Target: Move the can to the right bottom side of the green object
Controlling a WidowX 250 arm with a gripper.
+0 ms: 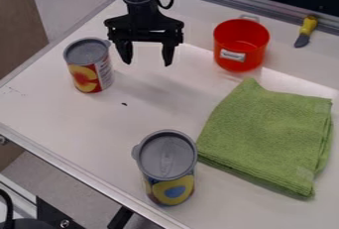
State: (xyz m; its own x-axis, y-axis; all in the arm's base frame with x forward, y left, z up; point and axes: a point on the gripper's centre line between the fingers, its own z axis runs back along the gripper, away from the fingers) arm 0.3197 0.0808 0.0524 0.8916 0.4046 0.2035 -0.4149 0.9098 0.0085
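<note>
Refer to the camera view as a clock face. Find the end effector (146, 64) slightly to the 11 o'clock side of 12, suspended above the table (56, 116) with its two fingers spread apart and pointing down. Do not read as clamped on either can. At 10 o'clock, just beside the end effector on its 9 o'clock side, locate the red-and-yellow can (89, 77), upright on the table, with a grey lid and a white panel on the label. At 6 o'clock, locate the blue-and-yellow can (169, 173), likewise upright and grey-lidded, near the table's front edge. Treat the choice between these two cans as undetermined: cannot tell which to assign to the task. At 4 o'clock, note the green cloth (265, 134), folded in layers and lying flat. Relative to the green cloth, read the blue-and-yellow can as just beside at 8 o'clock, contact undetermined, and the red-and-yellow can as well apart at 10 o'clock. Between 1 and 2 o'clock, note the red pot (240, 47), upright, with a white label. At 2 o'clock, note the yellow-handled tool (307, 27), dark blade pointing toward 7 o'clock
</note>
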